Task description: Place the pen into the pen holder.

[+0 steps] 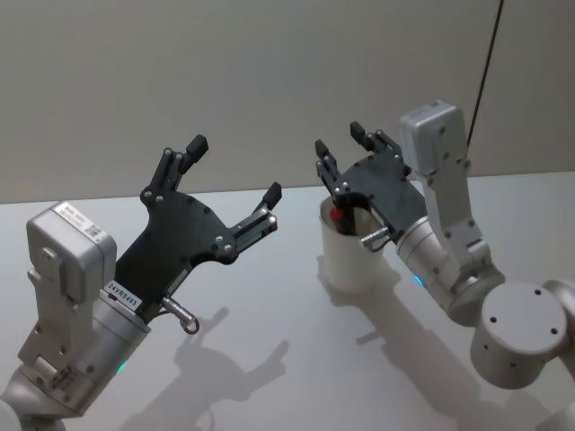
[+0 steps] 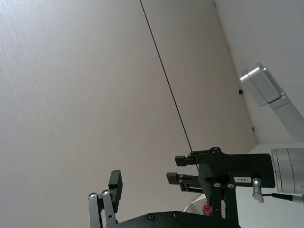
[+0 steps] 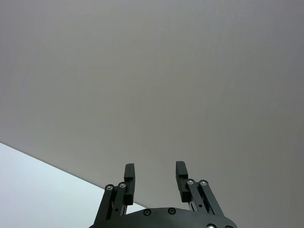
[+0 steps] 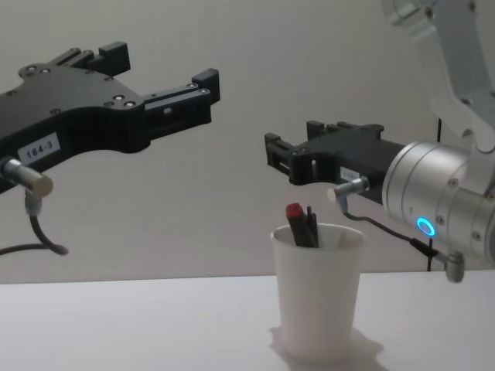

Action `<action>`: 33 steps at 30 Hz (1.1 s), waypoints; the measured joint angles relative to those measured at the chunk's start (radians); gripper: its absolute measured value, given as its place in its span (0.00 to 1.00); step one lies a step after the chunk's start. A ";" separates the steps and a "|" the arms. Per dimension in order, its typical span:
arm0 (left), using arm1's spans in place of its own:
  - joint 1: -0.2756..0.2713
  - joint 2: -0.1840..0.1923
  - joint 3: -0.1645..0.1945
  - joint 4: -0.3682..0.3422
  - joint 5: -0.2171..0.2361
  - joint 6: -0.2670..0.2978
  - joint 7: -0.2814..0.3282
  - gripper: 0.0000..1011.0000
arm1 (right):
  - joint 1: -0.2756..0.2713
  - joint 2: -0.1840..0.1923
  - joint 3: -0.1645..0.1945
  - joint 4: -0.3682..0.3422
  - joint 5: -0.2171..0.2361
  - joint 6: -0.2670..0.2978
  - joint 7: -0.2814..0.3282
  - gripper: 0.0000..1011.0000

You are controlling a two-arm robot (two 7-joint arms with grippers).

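Pen (image 4: 302, 226) stands inside the white paper cup (image 4: 317, 297), red end up, leaning on the rim's left side. Cup upright on the white counter (image 4: 139, 325), right of centre. Right tool (image 4: 280, 158) hangs just above the cup mouth, fingers spread, pinching nothing. Left tool (image 1: 235, 184) raised well left of the cup, fingers wide apart, empty, above the counter.
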 joint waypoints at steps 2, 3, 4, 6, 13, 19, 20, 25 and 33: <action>0.000 0.000 0.000 0.000 0.000 0.000 0.000 0.99 | -0.001 0.000 0.000 -0.001 0.000 0.001 0.001 0.57; 0.000 0.000 0.000 0.000 0.000 0.000 0.000 0.99 | -0.001 0.000 0.000 -0.001 0.001 0.001 0.001 0.59; 0.000 0.000 0.000 0.000 0.000 0.000 0.000 0.99 | -0.001 0.000 0.000 -0.001 0.001 0.001 0.001 0.61; 0.000 0.000 0.000 0.000 0.000 0.000 0.000 0.99 | -0.002 0.000 -0.001 -0.002 0.001 0.002 0.001 0.69; 0.000 0.000 0.000 0.000 0.000 0.000 0.000 0.99 | -0.003 0.001 -0.001 -0.003 0.002 0.003 0.002 0.87; 0.000 0.000 0.000 0.000 0.000 0.000 0.000 0.99 | -0.007 0.009 0.006 -0.024 0.004 0.001 0.003 0.99; 0.000 0.000 0.000 0.000 0.000 0.000 0.000 0.99 | -0.008 0.011 0.007 -0.027 0.004 0.000 0.002 0.99; 0.000 0.000 0.000 0.000 0.000 0.000 0.000 0.99 | -0.023 0.043 0.033 -0.078 0.017 -0.009 -0.014 0.99; 0.000 0.000 0.000 0.000 0.000 0.000 0.000 0.99 | -0.068 0.122 0.093 -0.174 0.057 -0.020 -0.076 0.99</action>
